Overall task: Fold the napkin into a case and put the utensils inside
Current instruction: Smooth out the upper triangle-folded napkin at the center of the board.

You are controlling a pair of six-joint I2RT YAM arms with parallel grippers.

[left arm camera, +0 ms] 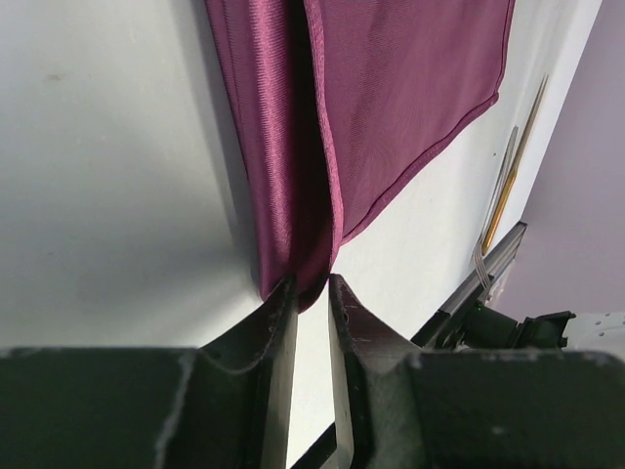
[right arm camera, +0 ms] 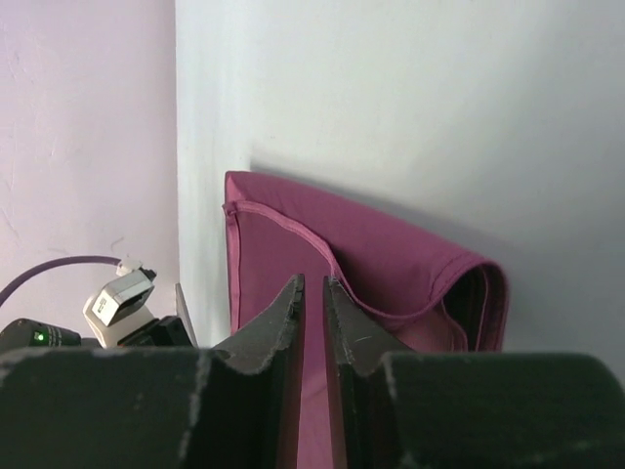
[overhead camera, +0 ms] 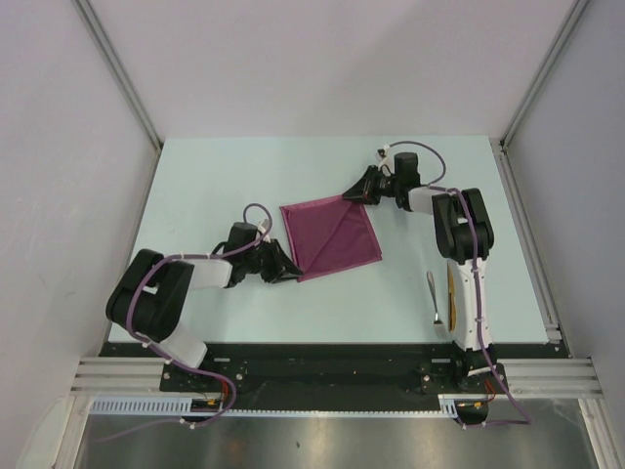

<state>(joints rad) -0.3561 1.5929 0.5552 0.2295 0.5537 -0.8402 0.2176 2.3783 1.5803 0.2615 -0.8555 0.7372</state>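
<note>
**Step in hand.** Folding. The napkin [overhead camera: 332, 239] is not yet a case, and the utensils [overhead camera: 441, 295] are not yet handled.

**Jaw state.** The left jaws are drawn almost together, with one corner of the napkin between their tips. The cloth gathers into a raised ridge running straight ahead from those tips, which reads as a pinch. The right jaws are likewise nearly pressed together at the opposite corner. A hemmed edge meets one fingertip and plum cloth shows in the slit between the fingers, so a pinch is judged here too.

**Location.** The napkin lies on the desk [overhead camera: 215, 186] directly between the two sets of jaws, spanning from one to the other. The utensils are a silver fork [overhead camera: 432, 296] and a golden piece [overhead camera: 450, 291]. They lie side by side against the right arm [overhead camera: 469, 254], back toward its base and well apart from both sets of jaws.

**Appearance.** The cloth is thin, plum-magenta and faintly glossy, with a stitched hem. It is already doubled: ahead and to the right of the right jaws the layers gape at a soft fold. From above it shows a roughly square outline with one diagonal crease.

**Next move.** This is judged to call for both jaws to open and let go of their corners.
</note>
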